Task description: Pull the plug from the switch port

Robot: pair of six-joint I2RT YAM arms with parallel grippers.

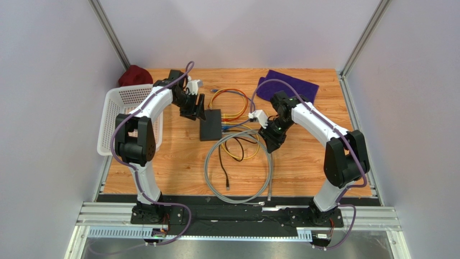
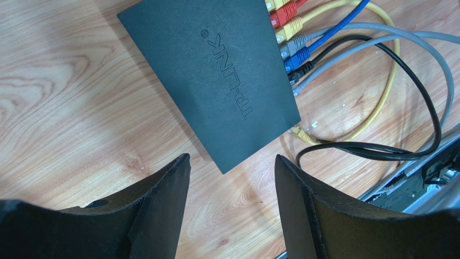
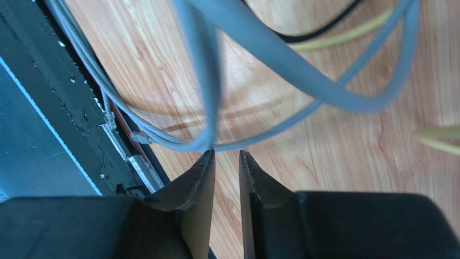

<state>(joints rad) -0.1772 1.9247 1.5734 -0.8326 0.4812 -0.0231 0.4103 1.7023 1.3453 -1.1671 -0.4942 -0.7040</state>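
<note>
The flat black switch (image 1: 210, 124) lies mid-table; the left wrist view shows its plain top (image 2: 210, 75) with embossed lettering. Several plugs (image 2: 291, 48), yellow, red, grey, blue and black, sit in a row in its right side, and they show in the top view (image 1: 225, 125). My left gripper (image 1: 195, 110) is open and empty, hovering just off the switch's near corner (image 2: 232, 156). My right gripper (image 1: 270, 143) stands to the right of the plugs over the cables; its jaws (image 3: 226, 154) are a narrow gap apart with nothing between them. A grey cable (image 3: 302, 81) brushes one fingertip.
A large grey cable loop (image 1: 237, 172) and black and yellow cables spread in front of the switch. Orange cable coils (image 1: 232, 102) lie behind it. A white mesh basket (image 1: 116, 116) stands at the left, a purple cloth (image 1: 289, 83) back right, a dark red cloth (image 1: 134, 75) back left.
</note>
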